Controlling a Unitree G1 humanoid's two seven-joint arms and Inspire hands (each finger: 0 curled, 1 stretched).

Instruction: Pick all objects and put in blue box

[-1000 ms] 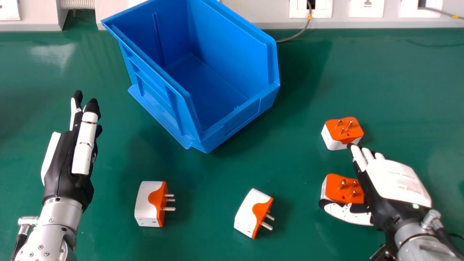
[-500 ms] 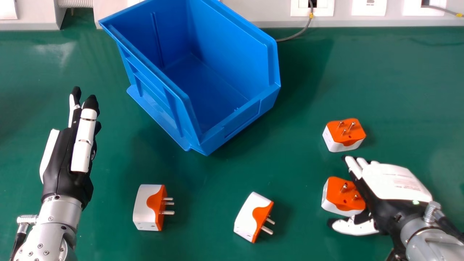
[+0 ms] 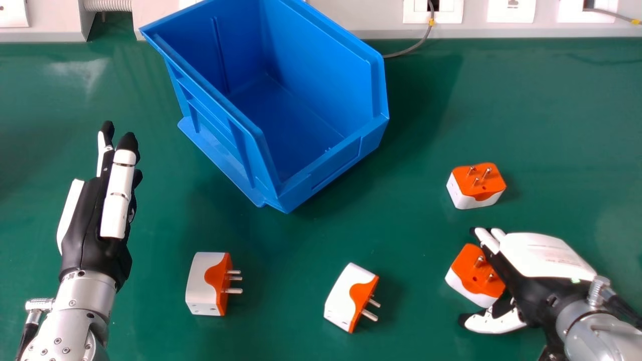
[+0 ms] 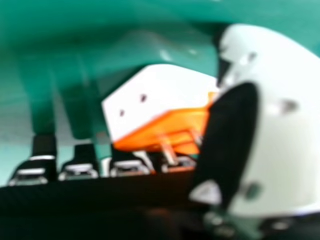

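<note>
My right hand (image 3: 541, 255) is low over the table at the right, open, with an orange and white plug adapter (image 3: 471, 276) between its fingers and thumb. In the right hand view that adapter (image 4: 160, 95) lies between the fingertips and the thumb of the right hand (image 4: 280, 125). Another adapter (image 3: 476, 185) stands behind it, prongs up. Two more lie on their sides, one at front centre (image 3: 348, 298) and one at front left (image 3: 206, 283). My left hand (image 3: 93, 225) is open at the left, apart from everything. The blue box (image 3: 331, 165) holds nothing visible.
The green table (image 3: 541, 115) runs back to a pale panel (image 3: 361, 20) with sockets. A grey cable (image 3: 416, 45) comes down from a socket behind the box's right side. The box stands at back centre, its low front edge facing the front right.
My right hand has drawn back towards the front, away from the rear adapter, and its thumb has moved off the adapter's near side. That adapter has turned slightly. The left hand has barely moved.
</note>
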